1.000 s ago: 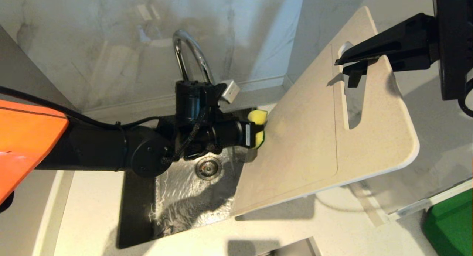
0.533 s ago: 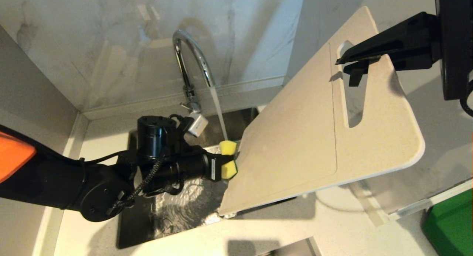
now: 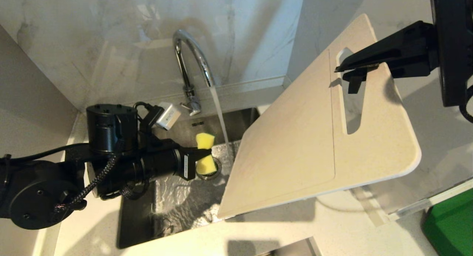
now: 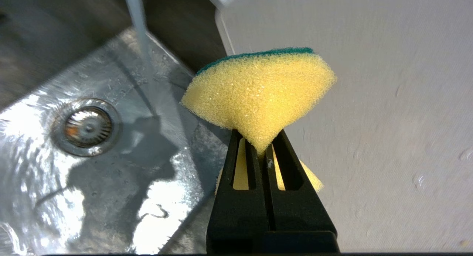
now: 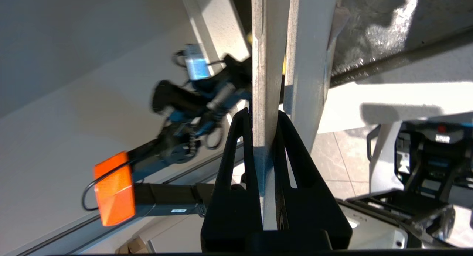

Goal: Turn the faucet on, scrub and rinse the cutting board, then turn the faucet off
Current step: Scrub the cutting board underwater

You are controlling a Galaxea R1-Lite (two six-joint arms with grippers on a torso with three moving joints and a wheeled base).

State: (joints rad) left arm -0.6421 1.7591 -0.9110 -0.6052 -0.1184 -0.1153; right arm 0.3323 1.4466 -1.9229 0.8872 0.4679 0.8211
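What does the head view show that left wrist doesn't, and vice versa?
Head only: the faucet arching over the sink, and the right tool shut on the cutting board at its slot handle, holding it tilted over the basin. Left wrist only: the sponge's green scrub layer and how its yellow foam is pinched between the closed fingers. Both: the left tool shut on the sponge, apart from the board's face, the running water stream, the drain and the board beside it.

We see the cutting board lower corner over the sink at 6 o'clock. Left arm blurred in the right wrist view; green item cropped at 4 o'clock.
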